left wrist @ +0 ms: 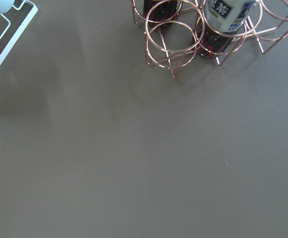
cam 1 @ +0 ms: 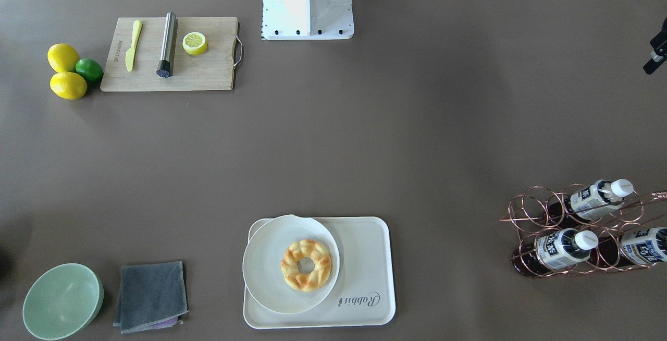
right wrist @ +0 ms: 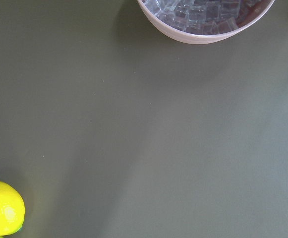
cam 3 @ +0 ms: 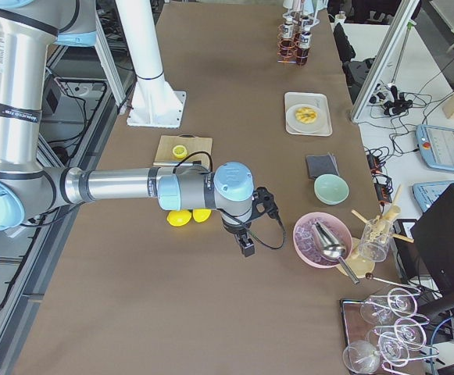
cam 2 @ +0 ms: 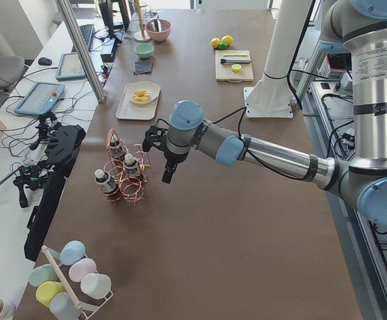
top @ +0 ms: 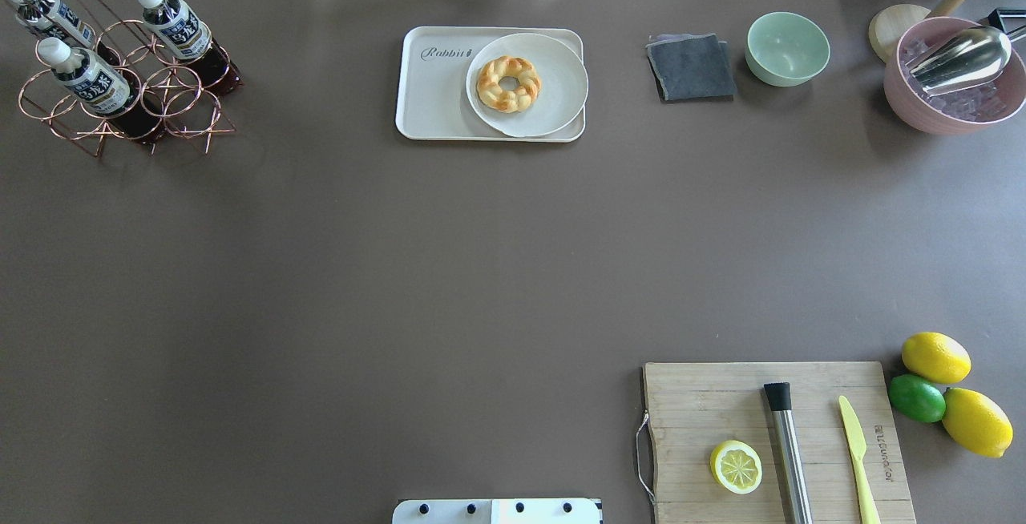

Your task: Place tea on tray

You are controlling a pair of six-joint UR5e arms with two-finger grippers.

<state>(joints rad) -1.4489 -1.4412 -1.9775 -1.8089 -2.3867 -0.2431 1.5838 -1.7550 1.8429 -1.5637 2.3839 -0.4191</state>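
Tea (top: 86, 78) in copper rack (top: 164, 99), plate (top: 553, 83) w/ donut (top: 489, 83) covers half tray (top: 437, 99); left gripper (cam 2: 168, 177), right gripper (cam 3: 247, 248): jaws wide open.

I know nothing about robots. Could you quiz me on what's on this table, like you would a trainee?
1. How many tea bottles sit in the copper rack?
2. True or false: a bottle already stands on the tray.
3. What lies on the plate? A apple, B donut, C egg.
Key: 1 three; 2 false; 3 B.
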